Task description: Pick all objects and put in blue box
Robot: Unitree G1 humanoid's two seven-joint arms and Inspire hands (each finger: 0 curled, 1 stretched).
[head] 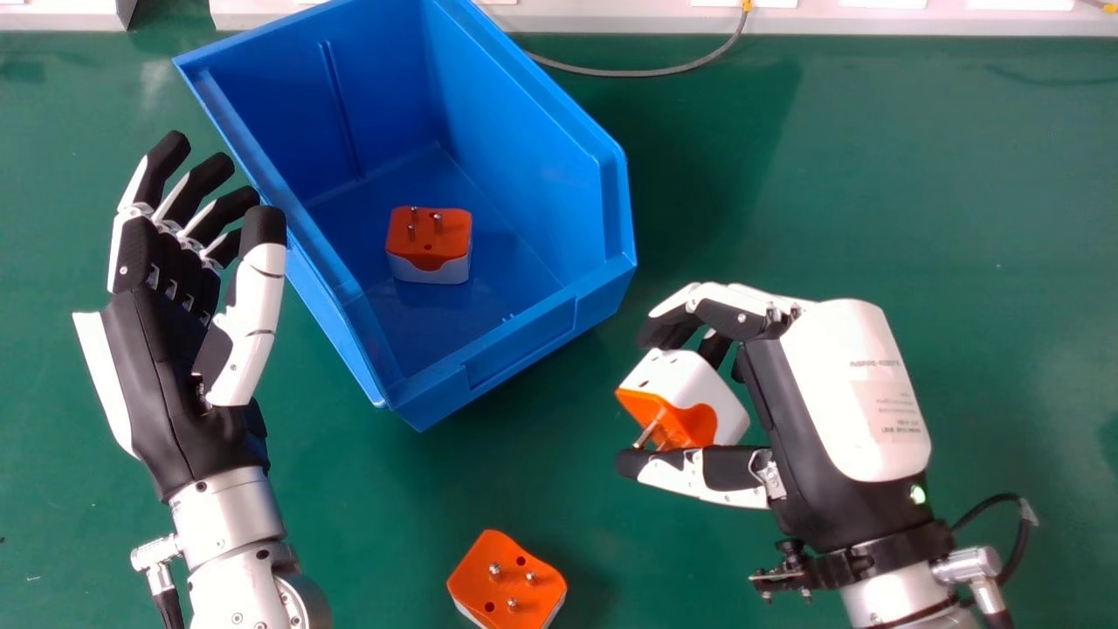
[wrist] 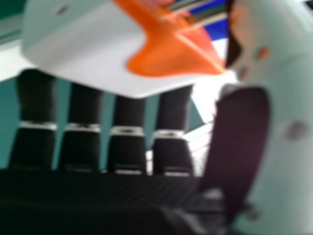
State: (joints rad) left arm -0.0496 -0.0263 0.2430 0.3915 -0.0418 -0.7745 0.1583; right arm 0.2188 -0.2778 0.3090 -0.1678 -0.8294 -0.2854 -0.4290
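Observation:
In the head view the blue box (head: 515, 349) holds one orange and white plug adapter (head: 430, 245), pins up. My right hand (head: 821, 393) is right of the box's near corner, shut on a second adapter (head: 699, 393) between its curled fingers and thumb. That adapter (wrist: 98, 54) also shows in the right hand view against the fingers of my right hand (wrist: 128, 152). A third adapter (head: 511, 581) lies pins up on the table near the bottom edge. Along the box's left side, my left hand (head: 166, 367) is open and holds nothing.
The green table (head: 873, 192) extends to the right of the box. A grey cable (head: 646, 72) runs behind the box, by a white edge (head: 917, 22) at the back. The box's left wall stands close to my left hand's fingers.

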